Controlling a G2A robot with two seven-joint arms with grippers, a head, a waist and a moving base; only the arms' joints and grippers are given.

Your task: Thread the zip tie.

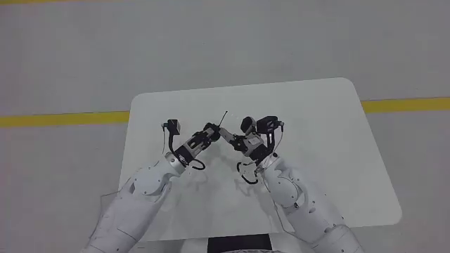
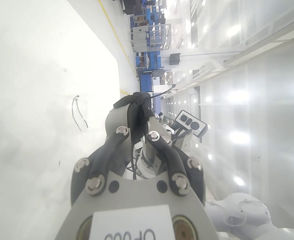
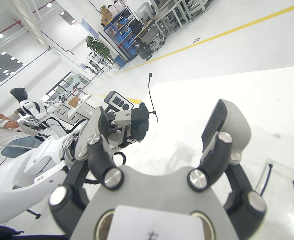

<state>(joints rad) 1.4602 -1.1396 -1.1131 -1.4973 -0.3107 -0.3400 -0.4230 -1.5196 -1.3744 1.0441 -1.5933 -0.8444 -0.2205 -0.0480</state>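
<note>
Pinching a black zip tie (image 3: 150,93) between its black-tipped fingers, the left claw (image 2: 137,100) hovered above the white table (image 1: 316,112); the tie stuck out of the grip, its square head at the free end, a short stub poking out beside the fingertips; the right claw (image 3: 160,114) was spread wide just beside it, holding nothing; a second zip tie (image 2: 78,113) lay loose on the table.

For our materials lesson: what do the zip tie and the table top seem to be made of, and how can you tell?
Zip tie: probably black plastic, matt; a thin strap that bows yet stands up from the left gripper. Table: smooth white top, maybe laminate or coated board; even surface, rounded corner.
</note>
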